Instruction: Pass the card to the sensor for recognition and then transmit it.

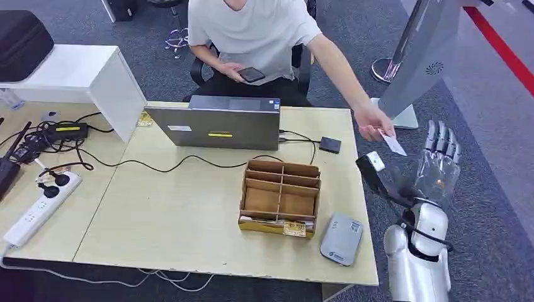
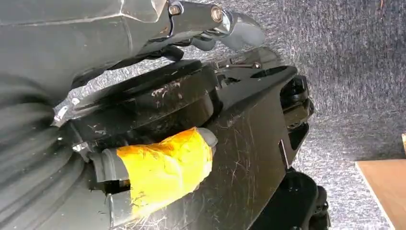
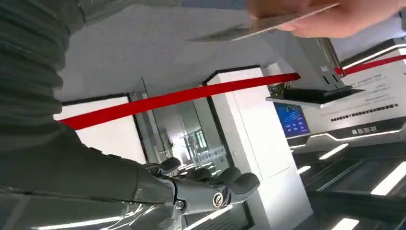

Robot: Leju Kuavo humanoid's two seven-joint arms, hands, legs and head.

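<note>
Currently the card sits in a person's hand, long axis slanting toward the right hand, whose fingers are spread, empty; left hand fingers' state unclear.

Table pale matt wood; organiser brown cardboard; floor grey rough carpet; right hand translucent glossy plastic.

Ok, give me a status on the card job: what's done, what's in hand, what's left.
Not done yet: the handover. The person's hand holds the card just beside the raised right hand, whose fingers are spread and hold nothing. Whether it touched the grey sensor on the table can't be told. In hand: nothing; the left hand hangs by the robot's body. Left: grasping the card.
</note>
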